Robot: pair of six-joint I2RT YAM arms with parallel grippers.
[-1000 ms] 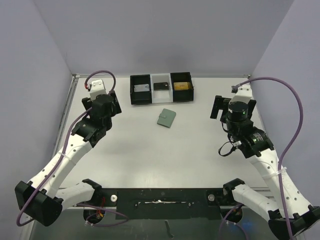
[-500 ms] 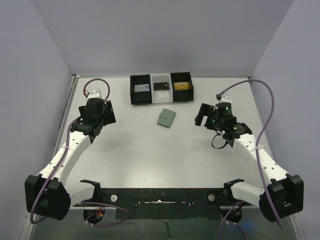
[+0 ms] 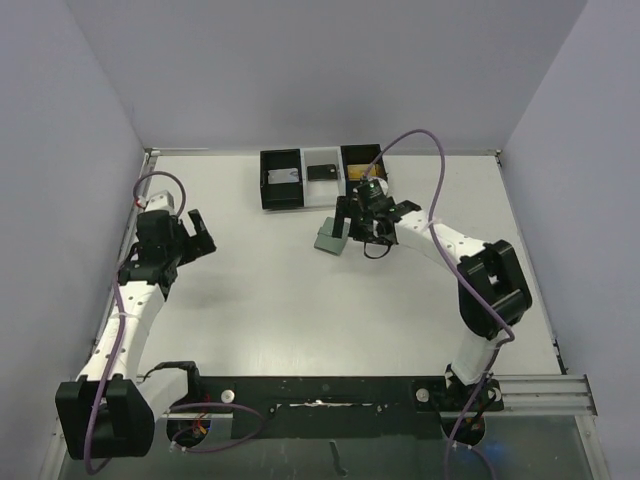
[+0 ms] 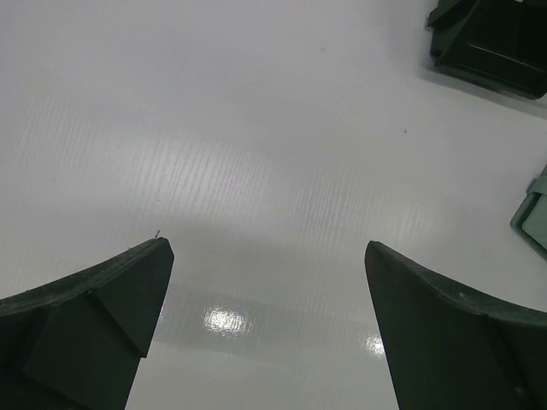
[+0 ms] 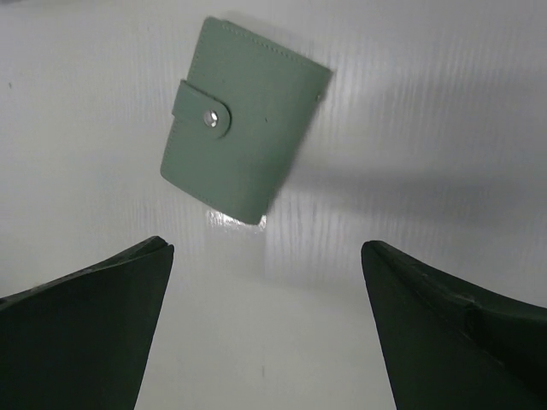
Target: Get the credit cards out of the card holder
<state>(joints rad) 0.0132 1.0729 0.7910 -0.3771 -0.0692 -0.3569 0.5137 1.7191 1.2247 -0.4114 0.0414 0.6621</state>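
The sage-green card holder (image 5: 244,120) lies flat on the white table, folded shut with its snap tab fastened. My right gripper (image 5: 267,248) hovers open just short of it, nothing between the fingers. From above, the right gripper (image 3: 346,222) sits at the right edge of the card holder (image 3: 326,240). My left gripper (image 3: 196,231) stands open over bare table at the far left, and only the card holder's edge (image 4: 532,213) shows in its wrist view. A pale grey card (image 3: 282,178), a dark card (image 3: 321,171) and a gold-orange card (image 3: 358,172) lie in the boxes.
Three open-topped boxes (image 3: 266,180), two black and the middle one white, stand in a row at the back centre, the right one partly covered by my right arm and its purple cable (image 3: 420,140). One box corner (image 4: 491,38) shows in the left wrist view. Grey walls close the table on three sides.
My right arm has swung from the right side across to the card holder. The left arm has drawn back toward the left edge. Both grippers stayed open.
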